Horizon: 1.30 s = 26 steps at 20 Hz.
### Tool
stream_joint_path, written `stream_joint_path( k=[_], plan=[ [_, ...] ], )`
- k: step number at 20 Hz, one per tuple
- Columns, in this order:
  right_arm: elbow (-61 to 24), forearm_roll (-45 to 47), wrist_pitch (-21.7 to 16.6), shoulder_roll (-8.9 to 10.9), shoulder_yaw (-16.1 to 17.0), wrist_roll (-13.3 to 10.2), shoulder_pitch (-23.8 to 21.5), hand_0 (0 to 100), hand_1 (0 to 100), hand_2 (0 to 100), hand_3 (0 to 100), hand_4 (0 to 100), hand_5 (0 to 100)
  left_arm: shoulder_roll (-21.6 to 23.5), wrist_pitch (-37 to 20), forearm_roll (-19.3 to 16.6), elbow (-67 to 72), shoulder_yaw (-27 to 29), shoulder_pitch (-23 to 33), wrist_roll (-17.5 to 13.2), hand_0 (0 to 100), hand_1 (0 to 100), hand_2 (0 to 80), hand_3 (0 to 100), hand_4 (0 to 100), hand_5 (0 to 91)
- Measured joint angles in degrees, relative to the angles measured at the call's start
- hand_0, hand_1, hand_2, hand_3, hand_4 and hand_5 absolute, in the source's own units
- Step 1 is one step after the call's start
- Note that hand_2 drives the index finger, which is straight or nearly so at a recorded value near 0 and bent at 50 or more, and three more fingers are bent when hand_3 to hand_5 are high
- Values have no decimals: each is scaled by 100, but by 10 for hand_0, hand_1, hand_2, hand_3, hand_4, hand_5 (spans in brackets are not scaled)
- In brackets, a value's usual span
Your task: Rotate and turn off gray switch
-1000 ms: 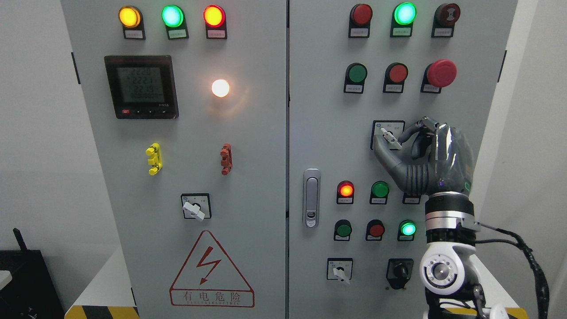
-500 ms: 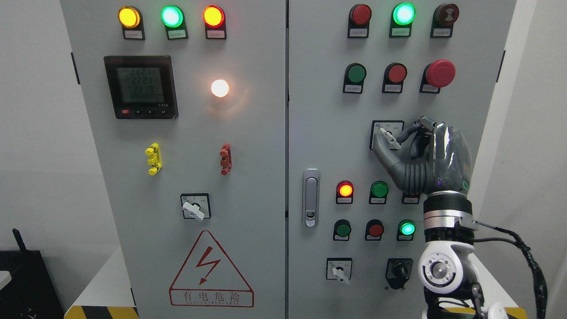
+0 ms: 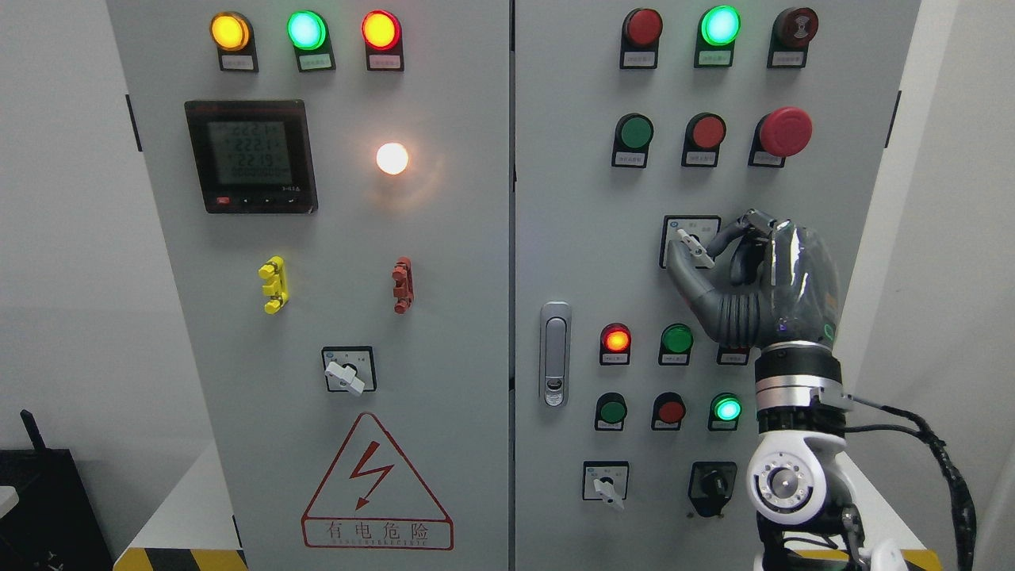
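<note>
Two gray cabinet doors (image 3: pixel 317 277) fill our view between white walls (image 3: pixel 63 238); our right robot hand (image 3: pixel 733 270) pinches the gray switch (image 3: pixel 691 247), thumb and forefinger closed on its lever.

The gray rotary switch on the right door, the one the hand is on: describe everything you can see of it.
The gray rotary switch is a small pale gray lever knob on a square dark-bordered plate with faint label print, mid-height on the right door, below the red and green buttons. Its lever lies tilted, pointing up-left to down-right. The right hand is on it, thumb below and a finger curling in from the right, covering the plate's lower right part. It looks like plastic.
</note>
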State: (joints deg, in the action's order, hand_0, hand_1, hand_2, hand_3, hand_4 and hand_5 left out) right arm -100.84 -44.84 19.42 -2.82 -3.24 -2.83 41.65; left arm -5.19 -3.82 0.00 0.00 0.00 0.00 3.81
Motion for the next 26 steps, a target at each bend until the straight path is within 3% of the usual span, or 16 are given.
stream_joint_path(
  k=[26],
  plan=[
    [36,30,68,1,-17,30,39,473,509,697,1000,945,1000,-1,0,0,0,0,0,0,120,389,0,0,0,0]
  ],
)
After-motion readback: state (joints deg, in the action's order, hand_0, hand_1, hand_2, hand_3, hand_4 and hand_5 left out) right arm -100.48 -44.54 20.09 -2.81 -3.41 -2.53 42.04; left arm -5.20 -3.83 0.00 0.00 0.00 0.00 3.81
